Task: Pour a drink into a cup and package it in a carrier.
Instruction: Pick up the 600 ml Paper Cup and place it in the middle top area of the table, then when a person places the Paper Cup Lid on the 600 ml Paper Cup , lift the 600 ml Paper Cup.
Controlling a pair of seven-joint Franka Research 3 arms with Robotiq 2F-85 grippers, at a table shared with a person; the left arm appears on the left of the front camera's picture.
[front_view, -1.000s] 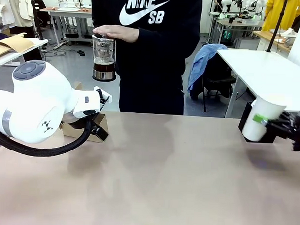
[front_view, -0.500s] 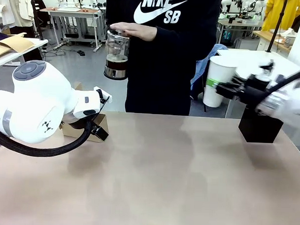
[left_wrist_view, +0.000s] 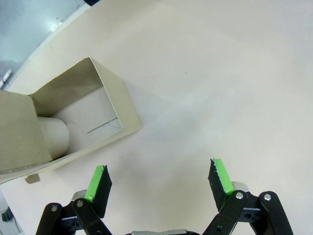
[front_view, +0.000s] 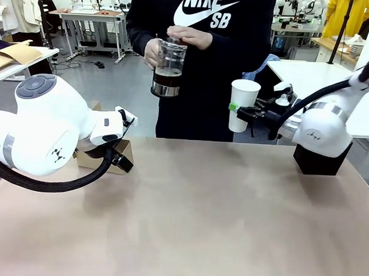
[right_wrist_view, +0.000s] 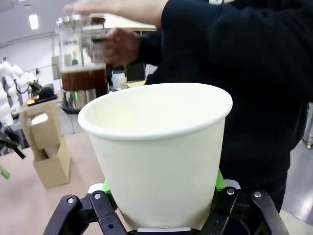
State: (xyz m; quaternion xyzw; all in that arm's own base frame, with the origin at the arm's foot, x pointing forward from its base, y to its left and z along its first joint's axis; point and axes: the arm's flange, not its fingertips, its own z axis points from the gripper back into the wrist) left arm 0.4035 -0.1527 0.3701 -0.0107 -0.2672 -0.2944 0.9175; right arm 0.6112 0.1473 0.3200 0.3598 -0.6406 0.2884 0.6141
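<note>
My R tool [front_view: 240, 109] offers an empty white cup [front_view: 244, 101] to a person holding a glass jug [front_view: 169, 68] of dark drink [front_view: 168, 78].
Detail: R tool is clamped on the cup's lower half from the side. The cup stands upright, mouth up, in the air past the bench's [front_view: 199, 223] far edge, in front of the person. The jug is also upright, gripped by 2 hands, 1 on its lid [front_view: 188, 35]. It sits to my left of the cup and a bit higher, near but not over the rim, so I judge the pour needs jug and cup brought together first. My L tool [left_wrist_view: 159, 178] has its jaws wide apart w/ nothing between, low over the bench just beside the brown carrier [left_wrist_view: 73, 122], well apart from the cup.
</note>
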